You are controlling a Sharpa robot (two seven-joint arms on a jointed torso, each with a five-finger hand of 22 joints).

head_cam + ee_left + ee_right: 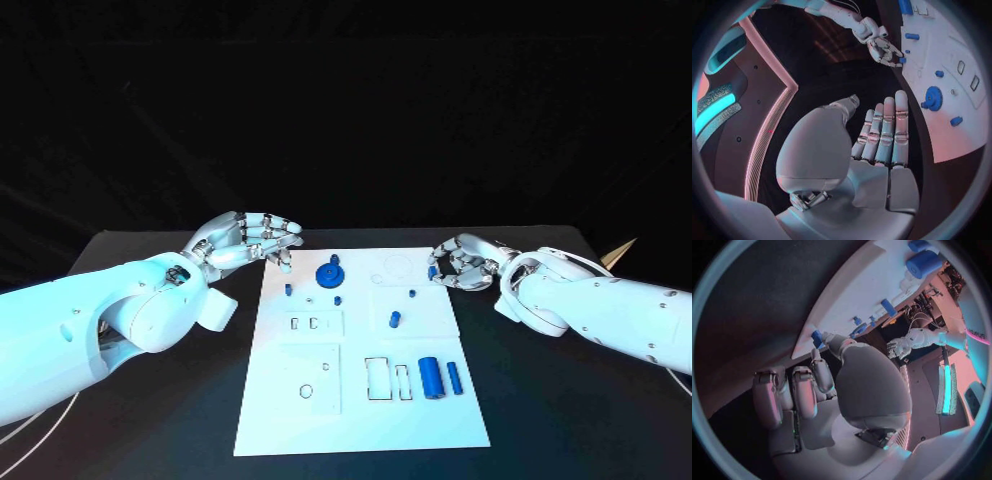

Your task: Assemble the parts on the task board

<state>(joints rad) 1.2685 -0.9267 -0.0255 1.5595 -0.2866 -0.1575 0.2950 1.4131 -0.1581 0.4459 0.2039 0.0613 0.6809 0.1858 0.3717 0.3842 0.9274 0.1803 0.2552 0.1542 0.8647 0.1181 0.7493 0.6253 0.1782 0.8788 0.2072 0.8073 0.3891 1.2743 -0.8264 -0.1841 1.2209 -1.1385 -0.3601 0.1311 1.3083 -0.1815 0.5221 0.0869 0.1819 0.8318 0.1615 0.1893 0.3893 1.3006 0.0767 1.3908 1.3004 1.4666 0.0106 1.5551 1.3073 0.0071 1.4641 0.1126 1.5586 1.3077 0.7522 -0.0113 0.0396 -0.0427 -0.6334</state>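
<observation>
- Task board: white plate, centre of the black table.
- Parts: blue gear at the far end; two blue cylinders near-right.
- Right hand: at the board's far-right edge, apparently pinching a small blue part.
- Left hand: beside the far-left corner, fingers extended, holding nothing.
</observation>
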